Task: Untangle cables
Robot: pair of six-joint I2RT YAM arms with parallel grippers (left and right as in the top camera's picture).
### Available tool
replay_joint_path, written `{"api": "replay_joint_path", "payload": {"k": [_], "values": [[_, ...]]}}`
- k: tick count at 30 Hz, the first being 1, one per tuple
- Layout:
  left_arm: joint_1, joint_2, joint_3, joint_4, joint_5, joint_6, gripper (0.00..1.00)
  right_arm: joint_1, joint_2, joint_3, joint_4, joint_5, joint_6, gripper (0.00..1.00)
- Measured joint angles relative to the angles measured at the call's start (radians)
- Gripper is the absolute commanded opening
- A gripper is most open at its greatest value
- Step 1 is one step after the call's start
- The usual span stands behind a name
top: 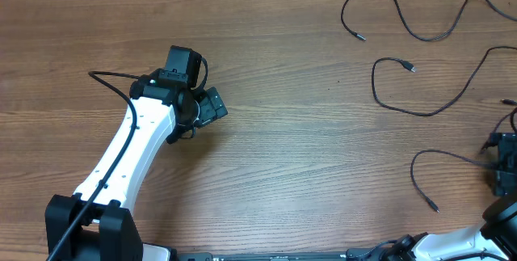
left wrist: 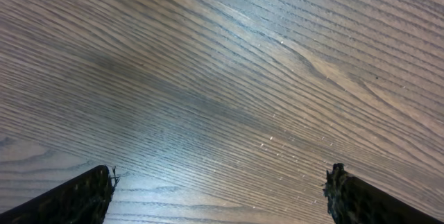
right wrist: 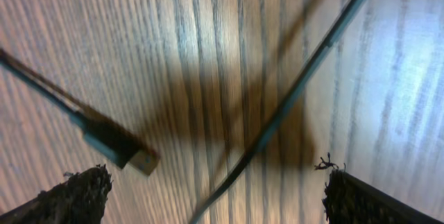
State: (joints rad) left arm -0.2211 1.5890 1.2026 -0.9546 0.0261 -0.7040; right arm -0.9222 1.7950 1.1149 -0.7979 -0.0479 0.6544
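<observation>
**Both claws spread wide, neither holding a cable**

Overhead: the left claw (top: 203, 111) hangs over bare wood at the left-centre of the wooden table (top: 307, 172), well apart from every cable. Three thin black cables lie loose and separate on the right half. The top cable (top: 428, 39) loops near the far edge, with one plug end pointing down and right. The middle cable (top: 424, 115) curves below it, its small plug turned toward the right. The lowest cable (top: 414, 172) bends from a plug near the front edge up and over toward the right claw (top: 505, 162). That claw sits at the right edge of the view and is partly cut off, so its opening cannot be read from here.

Left wrist: the two fingertips (left wrist: 69, 200) stand at the bottom corners, as far apart as the view allows. Only wood grain lies between them; they grip and touch nothing.

Right wrist: this claw is also spread wide, with a fingertip (right wrist: 374, 200) at each bottom corner. A thin cable (right wrist: 295, 89) runs on a slant from the upper right down through the gap between the fingers, touching neither. To its left another cord comes in from the upper left and ends in a pale-tipped plug (right wrist: 142, 160), just ahead of the left-hand fingertip and free of it. Which of the overhead cables these two are, I cannot tell.
</observation>
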Motion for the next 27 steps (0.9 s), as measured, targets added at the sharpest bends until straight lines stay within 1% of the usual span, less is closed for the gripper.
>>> {"api": "replay_joint_path", "payload": {"k": [7,12,16,21,24,27], "values": [[0.000,0.000,0.000,0.000,0.000,0.000,1.00,0.000,-0.029,0.107,-0.137,0.000,0.000,1.00],[0.000,0.000,0.000,0.000,0.000,0.000,0.99,0.000,-0.140,0.114,-0.208,-0.019,-0.007,1.00],[0.000,0.000,0.000,0.001,0.000,0.000,0.99,0.000,-0.231,0.120,-0.280,-0.080,-0.049,1.00],[0.000,0.000,0.000,0.002,0.000,0.000,1.00,0.019,-0.266,0.123,-0.406,-0.125,-0.084,1.00],[0.000,0.000,0.000,0.010,0.000,0.000,1.00,0.058,-0.266,0.097,-0.411,-0.124,-0.094,1.00],[0.000,0.000,0.000,0.012,0.000,0.000,0.99,0.105,-0.266,0.023,-0.351,-0.120,-0.098,1.00]]}}
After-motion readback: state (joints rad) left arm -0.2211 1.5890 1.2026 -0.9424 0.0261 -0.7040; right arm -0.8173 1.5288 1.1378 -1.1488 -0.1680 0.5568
